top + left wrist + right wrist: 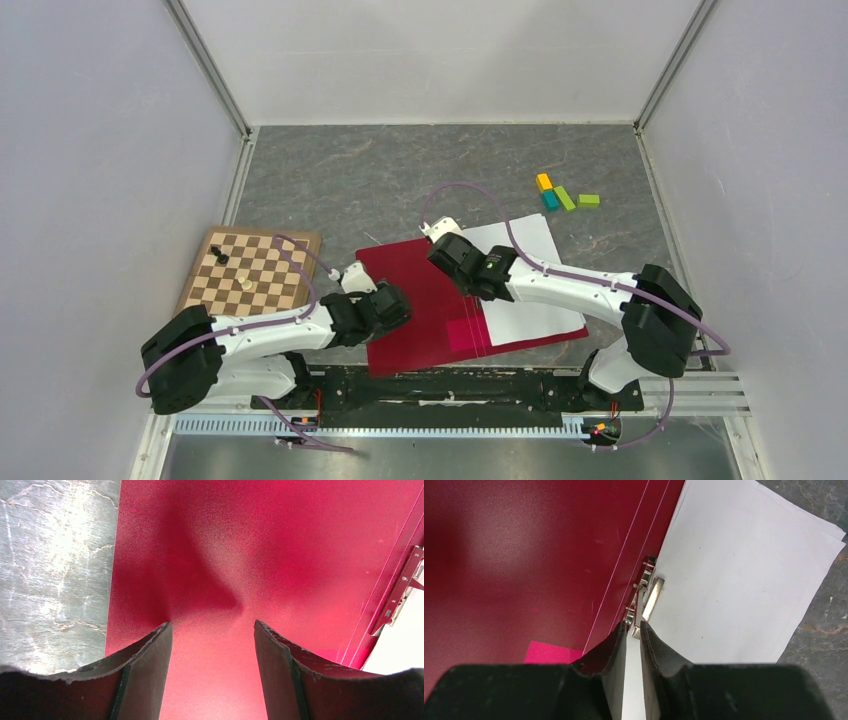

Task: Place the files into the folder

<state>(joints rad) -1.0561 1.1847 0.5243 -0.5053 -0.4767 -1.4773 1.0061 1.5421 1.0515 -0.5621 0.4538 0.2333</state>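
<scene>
Left fingers (pixel 155 650) stand wide apart, nothing between them, hovering over the bare inner face of the folder (pixel 240 540); whether the tips touch the red surface is unclear. Right fingers (pixel 649 642) are drawn nearly together with only a thin slit left, white sheet showing through it; tips sit at the near end of the metal clip (pixel 649 587), and whether they pinch it cannot be told. Folder lies open and flat on the grey bench (pixel 380 180), in front of both arm bases. Its left flap is bare red, with a pink square (pixel 465 333) near the spine. Files (pixel 734 570) lie stacked on the right half, edges slightly fanned, their left edge along the clip, far corner reaching past the folder onto the bench. Seen from above, the left fingers are at the left flap's outer edge and the right fingers near the middle of the spine. Chessboard (pixel 255 280) with two pieces sits left of the folder, apart from it. Small coloured blocks (pixel 565 195) lie beyond the files, the nearest almost at their far corner.
</scene>
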